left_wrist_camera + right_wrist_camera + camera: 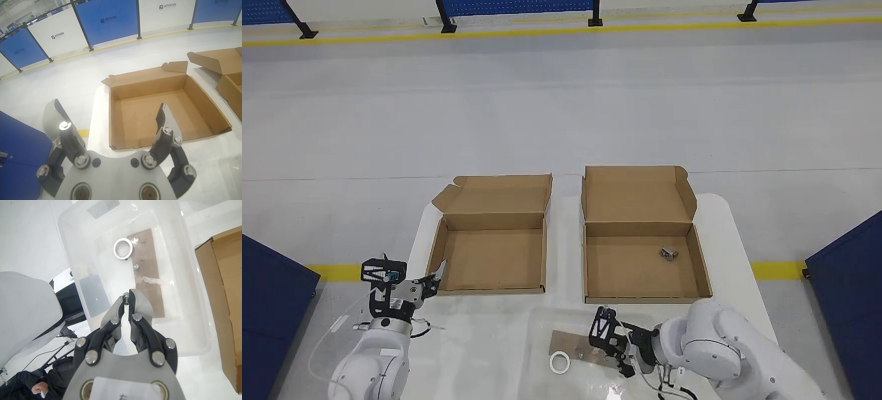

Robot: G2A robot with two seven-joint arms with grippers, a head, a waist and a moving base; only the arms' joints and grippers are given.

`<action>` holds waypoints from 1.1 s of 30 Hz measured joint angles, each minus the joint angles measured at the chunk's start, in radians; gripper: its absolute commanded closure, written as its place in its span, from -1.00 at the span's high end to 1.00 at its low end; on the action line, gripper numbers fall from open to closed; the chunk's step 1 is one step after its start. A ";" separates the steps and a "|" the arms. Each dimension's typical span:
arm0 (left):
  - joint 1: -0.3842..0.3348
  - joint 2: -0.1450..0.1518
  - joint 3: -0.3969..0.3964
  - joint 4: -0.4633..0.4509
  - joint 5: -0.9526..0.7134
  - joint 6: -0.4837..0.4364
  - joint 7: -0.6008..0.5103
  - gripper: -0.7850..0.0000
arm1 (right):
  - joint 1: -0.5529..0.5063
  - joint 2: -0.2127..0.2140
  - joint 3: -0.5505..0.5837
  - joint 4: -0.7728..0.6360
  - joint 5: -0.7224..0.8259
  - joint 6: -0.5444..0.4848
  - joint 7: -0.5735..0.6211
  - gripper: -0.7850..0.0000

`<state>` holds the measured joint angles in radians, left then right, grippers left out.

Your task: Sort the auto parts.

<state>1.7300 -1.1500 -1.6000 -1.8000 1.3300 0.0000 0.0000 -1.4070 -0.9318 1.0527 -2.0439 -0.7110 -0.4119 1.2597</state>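
Low in the top view, the right gripper (126, 296) sits in the clear plastic bin (189, 321), its fingers pinched narrow on a small dark screw (126, 298). Just past it in the bin, a smooth metal ring (123, 248) lies beside a flat brown card (149, 256) that carries a tiny bolt (136, 266). At lower left the left gripper (109, 106) hangs with fingers wide, holding nothing. Farther up the white desk (564, 260) stand two shallow cardboard boxes, lids folded back: the left box (492, 262), and the right box (622, 275) with one small metal part (669, 252). Sorting looks barely begun, with at least three pieces left.

The white table (564, 250) bears a left carton (492, 258), a right carton (627, 268) and a clear bin (577, 318).
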 measured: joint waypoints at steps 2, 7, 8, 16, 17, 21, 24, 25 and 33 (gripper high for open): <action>0.000 0.000 0.000 0.000 0.000 0.000 0.000 1.00 | 0.000 0.000 0.000 0.000 0.000 0.000 0.000 -1.00; 0.000 0.000 0.000 0.000 0.000 0.000 0.000 1.00 | -0.006 0.006 0.048 0.032 0.103 -0.023 -0.056 -1.00; 0.000 0.000 0.000 0.000 0.000 0.000 0.000 1.00 | -0.009 0.011 0.077 0.041 0.153 -0.041 -0.057 -1.00; 0.000 0.000 0.000 0.000 0.000 0.000 0.000 1.00 | -0.049 0.053 0.255 0.084 0.548 -0.177 -0.025 -1.00; 0.000 0.000 0.000 0.000 0.000 0.000 0.000 1.00 | -0.051 0.060 0.261 0.083 0.593 -0.181 -0.031 -1.00; 0.000 0.000 0.000 0.000 0.000 0.000 0.000 1.00 | -0.052 0.069 0.262 0.086 0.648 -0.185 -0.036 -1.00; 0.000 0.000 0.000 0.000 0.000 0.000 0.000 1.00 | -0.052 0.068 0.262 0.086 0.643 -0.184 -0.036 -1.00; 0.000 0.000 0.000 0.000 0.000 0.000 0.000 1.00 | -0.052 0.068 0.262 0.086 0.643 -0.184 -0.036 -1.00; 0.000 0.000 0.000 0.000 0.000 0.000 0.000 1.00 | -0.042 0.071 0.290 0.111 0.788 -0.189 -0.076 -1.00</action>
<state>1.7300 -1.1500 -1.6000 -1.8000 1.3300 0.0000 0.0000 -1.4494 -0.8610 1.3425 -1.9329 0.0770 -0.6011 1.1841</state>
